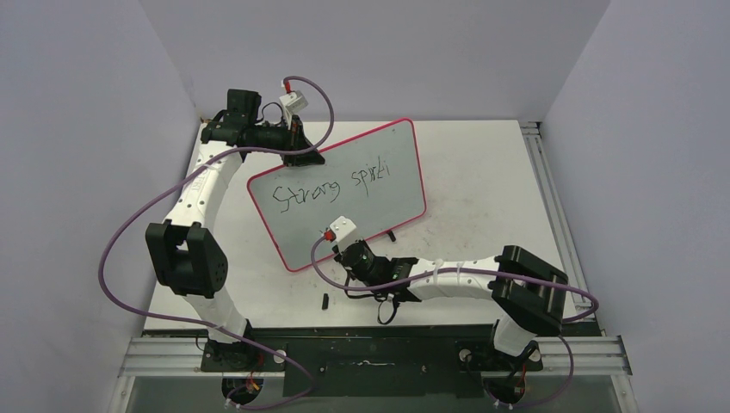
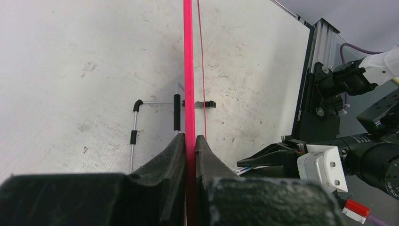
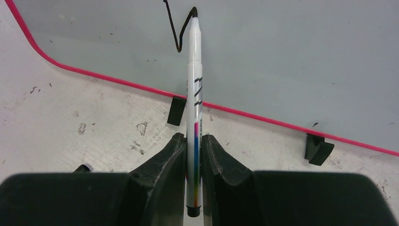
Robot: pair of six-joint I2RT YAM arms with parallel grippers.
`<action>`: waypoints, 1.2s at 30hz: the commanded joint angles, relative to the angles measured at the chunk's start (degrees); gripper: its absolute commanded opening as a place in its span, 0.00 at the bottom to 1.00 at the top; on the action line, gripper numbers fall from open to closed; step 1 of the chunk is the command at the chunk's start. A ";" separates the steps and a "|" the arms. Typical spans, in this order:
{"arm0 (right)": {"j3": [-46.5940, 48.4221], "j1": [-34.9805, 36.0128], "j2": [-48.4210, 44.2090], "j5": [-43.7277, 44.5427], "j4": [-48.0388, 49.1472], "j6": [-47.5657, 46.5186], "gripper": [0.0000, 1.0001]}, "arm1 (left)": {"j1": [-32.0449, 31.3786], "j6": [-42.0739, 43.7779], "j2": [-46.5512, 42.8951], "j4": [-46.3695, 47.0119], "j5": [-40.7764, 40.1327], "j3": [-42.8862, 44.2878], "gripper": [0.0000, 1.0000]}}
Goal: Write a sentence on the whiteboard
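The whiteboard (image 1: 383, 211), pale with a pink-red rim, stands tilted on the table. On it is black script reading "Strong spirit" (image 1: 331, 185) in one line. My left gripper (image 1: 303, 156) is shut on the board's top left edge; the left wrist view shows the pink rim (image 2: 188, 70) pinched between its jaws (image 2: 189, 139). My right gripper (image 1: 351, 250) is at the board's lower edge, shut on a white marker (image 3: 194, 94). The marker's black tip touches the board (image 3: 282, 56) at the end of a short fresh stroke (image 3: 176, 28).
Small black feet (image 3: 318, 148) sit under the board's lower rim. A small black cap (image 1: 325, 301) lies on the table near the front edge. A wire stand (image 2: 134, 127) shows behind the board. An aluminium rail (image 1: 538, 172) runs along the table's right side.
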 commanded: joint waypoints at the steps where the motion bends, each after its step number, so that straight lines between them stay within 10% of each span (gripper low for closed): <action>1: 2.28 -1.12 -1.05 2.25 2.21 -0.88 0.05 | -2.31 1.34 0.65 -6.64 -0.11 -2.92 0.00; 36: -0.68 -0.14 -1.37 3.70 1.22 1.09 0.05 | -2.29 1.40 0.59 -6.81 -0.38 -2.92 0.00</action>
